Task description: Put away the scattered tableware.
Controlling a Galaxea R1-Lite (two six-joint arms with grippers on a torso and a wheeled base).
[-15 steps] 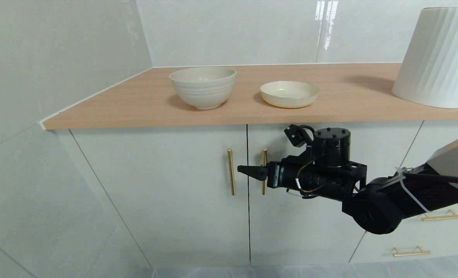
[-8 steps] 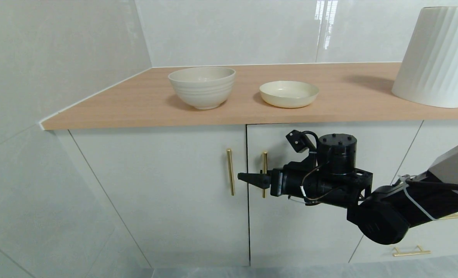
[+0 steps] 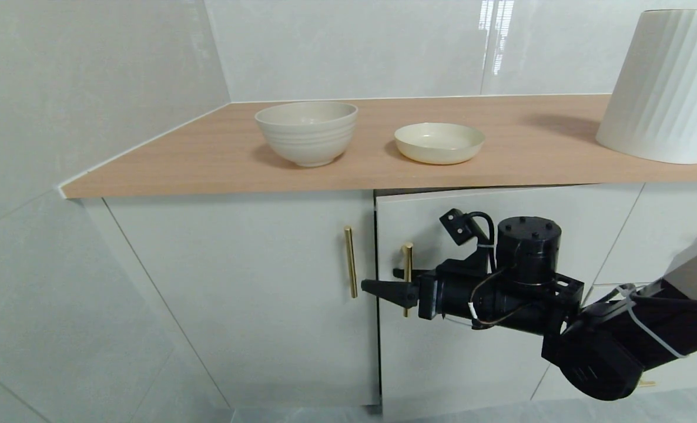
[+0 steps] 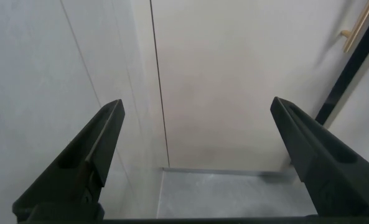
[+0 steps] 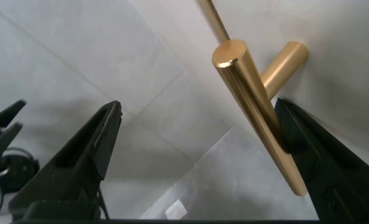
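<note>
We judge that the step in hand is opening the cabinet, before any tableware is touched. Both pieces to put away are on the light brown wooden counter (image 3: 207,164). The deep beige ribbed bowl (image 3: 306,132) is near the corner end of the counter, and the shallow cream round plate (image 3: 439,143) is closer to the counter's middle. They are upright and apart from each other. A tall white ribbed container (image 3: 666,82) stands at the opposite end of the counter.

Under the counter, the right white cabinet door (image 3: 501,202) stands a little ajar, with a dark gap just below the counter edge. The left white cabinet door (image 3: 237,282) looks shut. The black right arm (image 3: 619,341) is below the counter front. The right jaws are widely open around the slim brass bar handle (image 5: 252,106) of the ajar door. The bar lies between the two fingers (image 5: 333,174), against one of them, and it is not squeezed. We think it is hooked rather than gripped. The left jaws are also wide open and hold nothing; they face a pale cabinet front below the counter.

For the next move, the pull probably needs to follow the door's swing, so that the bar does not slip off the finger. The door should open wide enough for a bowl to pass. After that, the right jaws can leave the handle and go up to the counter for the first piece.
</note>
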